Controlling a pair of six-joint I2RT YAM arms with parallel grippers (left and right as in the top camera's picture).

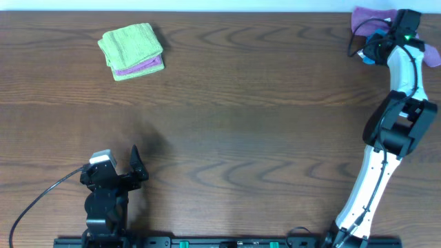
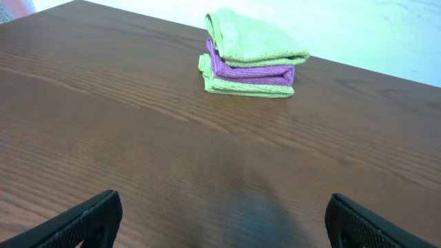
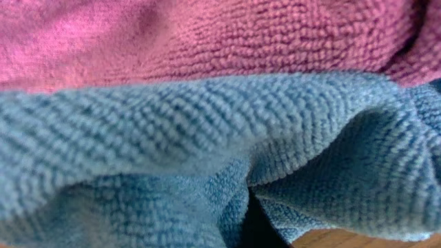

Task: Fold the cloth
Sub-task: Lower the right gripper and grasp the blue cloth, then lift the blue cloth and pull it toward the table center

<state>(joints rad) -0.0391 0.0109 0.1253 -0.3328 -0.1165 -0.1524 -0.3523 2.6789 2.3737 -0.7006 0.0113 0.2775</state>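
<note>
At the far-right corner my right gripper (image 1: 369,52) — its grip I cannot tell; left gripper (image 2: 224,207) gapes — noses the sky-blue terry cloth (image 3: 207,138) and could drag the purple terry cloth (image 3: 207,34) along.

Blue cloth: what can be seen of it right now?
The blue cloth is sky-blue looped terry, bunched into soft folds, not flat. It lies at the far right corner of the wooden table, in front of the purple cloth and apparently touching it. The right pincer is right at it; a grip cannot be confirmed. A white tag shows.
</note>
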